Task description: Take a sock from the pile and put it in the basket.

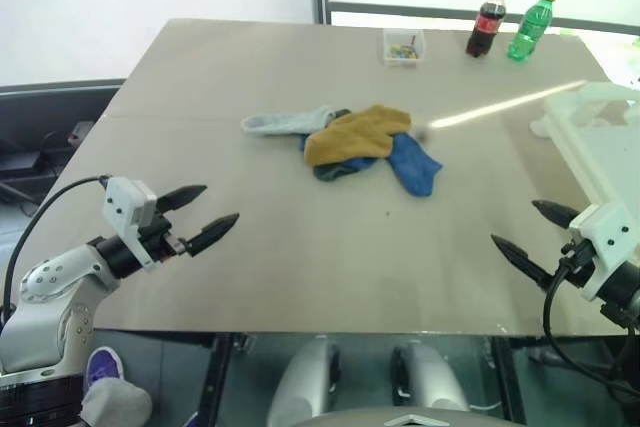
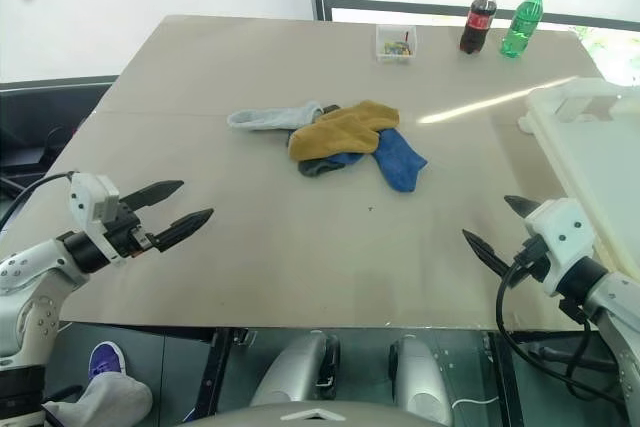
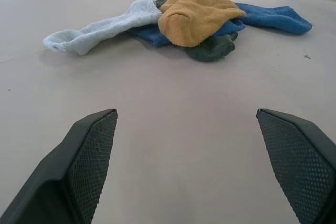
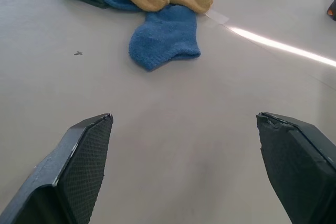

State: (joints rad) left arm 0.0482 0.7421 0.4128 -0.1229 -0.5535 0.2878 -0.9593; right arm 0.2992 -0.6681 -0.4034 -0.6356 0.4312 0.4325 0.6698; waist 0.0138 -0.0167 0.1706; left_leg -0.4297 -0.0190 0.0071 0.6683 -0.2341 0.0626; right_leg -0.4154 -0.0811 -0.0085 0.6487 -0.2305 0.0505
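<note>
You have no text, number or sign you can actually read anywhere here. The dark cola bottle (image 1: 487,22) with the red cap carries a red label band and the green bottle (image 1: 529,26) a pale one, but the lettering on both is too small for you to make out. The small clear box (image 1: 403,47) beside them shows only coloured bits inside, with no label you can read.
</note>
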